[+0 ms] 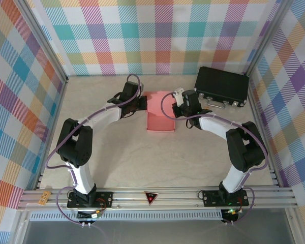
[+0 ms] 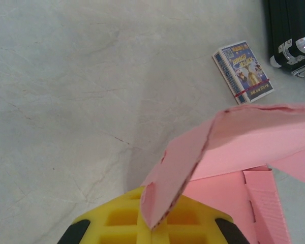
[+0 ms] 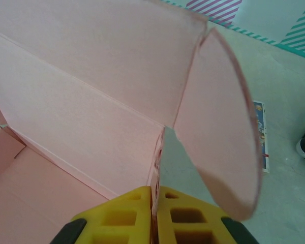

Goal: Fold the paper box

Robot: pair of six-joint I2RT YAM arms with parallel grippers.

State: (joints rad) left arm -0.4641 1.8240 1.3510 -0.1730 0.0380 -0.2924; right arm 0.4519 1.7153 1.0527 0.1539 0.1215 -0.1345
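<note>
At mid-table, between the two arms, sat the paper box (image 1: 160,118), salmon-pink, partly folded, flaps raised. Left gripper (image 2: 151,226) was pinched tight on one flap's edge, and right gripper (image 3: 155,203) was pinched on a wall's edge. Black case (image 1: 221,86) stood far right, with a printed card (image 2: 242,72) near it.

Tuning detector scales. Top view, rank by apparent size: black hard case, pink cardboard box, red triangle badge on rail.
1. Black hard case and salmon-pink cardboard box: near alike, unranked; box partly covered.
2. Red triangle badge, smallest.
</note>
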